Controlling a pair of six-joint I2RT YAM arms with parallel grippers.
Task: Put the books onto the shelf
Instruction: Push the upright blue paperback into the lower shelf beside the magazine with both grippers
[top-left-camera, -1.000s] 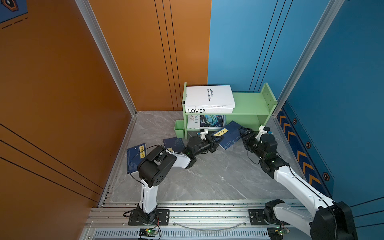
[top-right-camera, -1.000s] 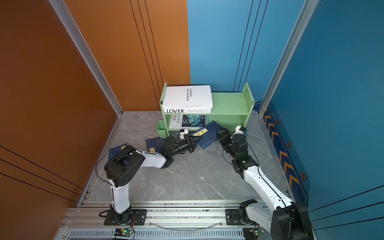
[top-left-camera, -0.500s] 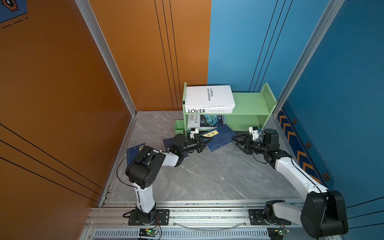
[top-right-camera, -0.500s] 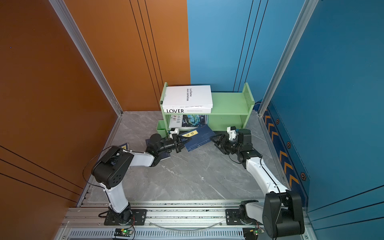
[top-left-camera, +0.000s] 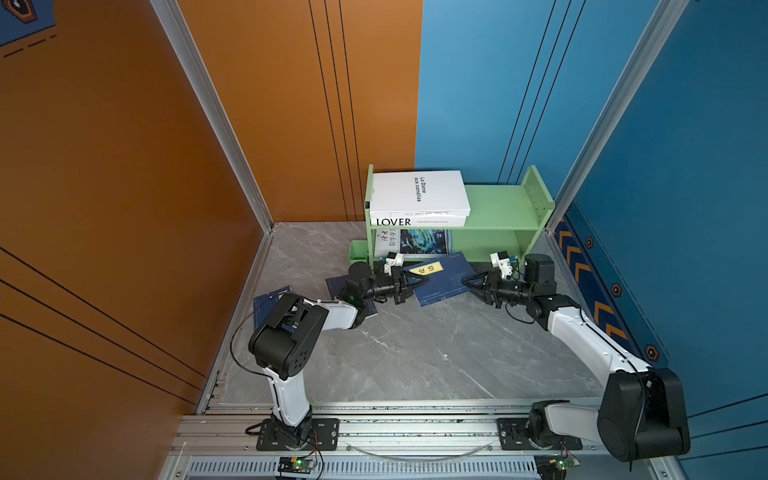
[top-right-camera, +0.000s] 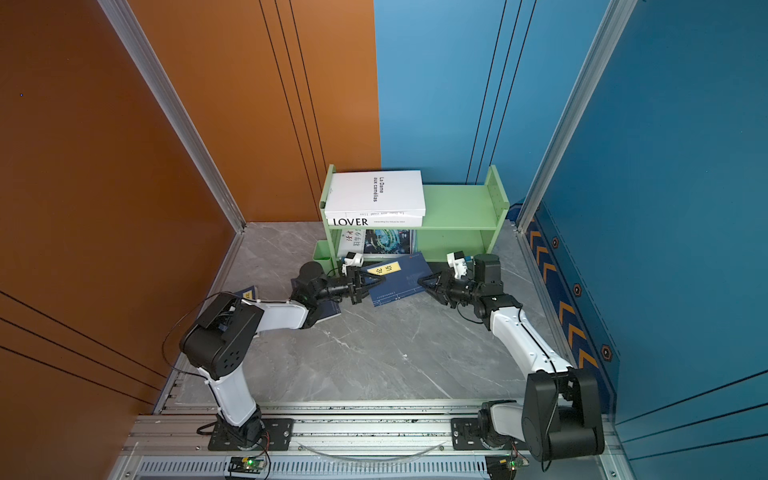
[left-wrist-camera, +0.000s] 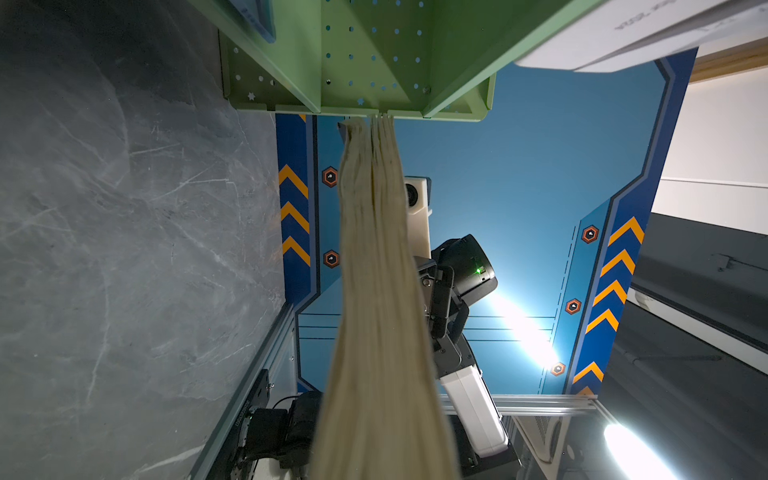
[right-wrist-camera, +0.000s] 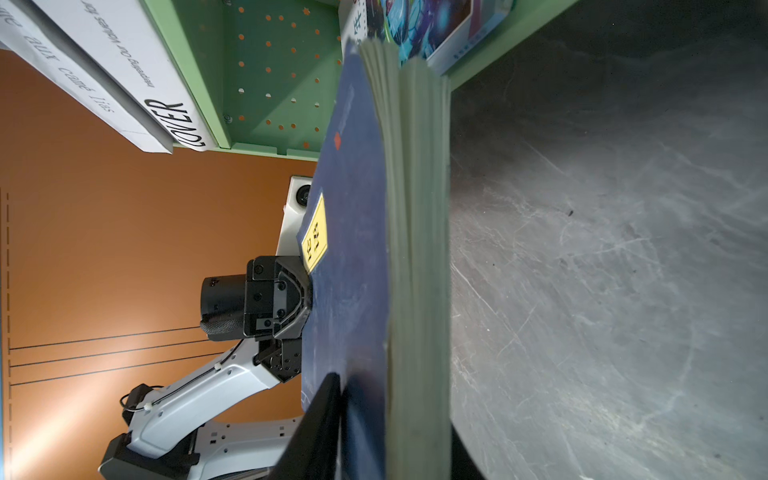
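Fingers of both arms were on one thin navy book with a yellow label (top-left-camera: 442, 277), which lay slanted just in front of the small light-green wooden two-tier shelf (top-left-camera: 496, 203), not yet on it. The left gripper (top-left-camera: 419, 279) was clamped tight on the book's label end. The right gripper (top-left-camera: 468, 283) had its fingers (right-wrist-camera: 322, 415) still closing around the opposite edge, where the cream pages fanned slightly. I could not tell whether the book's near corner touched the grey marble tabletop (top-left-camera: 415, 353). On the left of the shelf's upper tier, a thick white book (top-left-camera: 419, 192) lay flat on a second white book lettered LOVER (top-left-camera: 415, 221). A teal picture magazine (top-left-camera: 424, 242) showed in the lower tier beneath them. A little green cup (top-left-camera: 357, 252) sat against the outside of the shelf's left panel. A second navy book (top-left-camera: 336, 286) lay on the tabletop partly under the left arm, and a third navy book (top-left-camera: 266, 302) lay beyond it.
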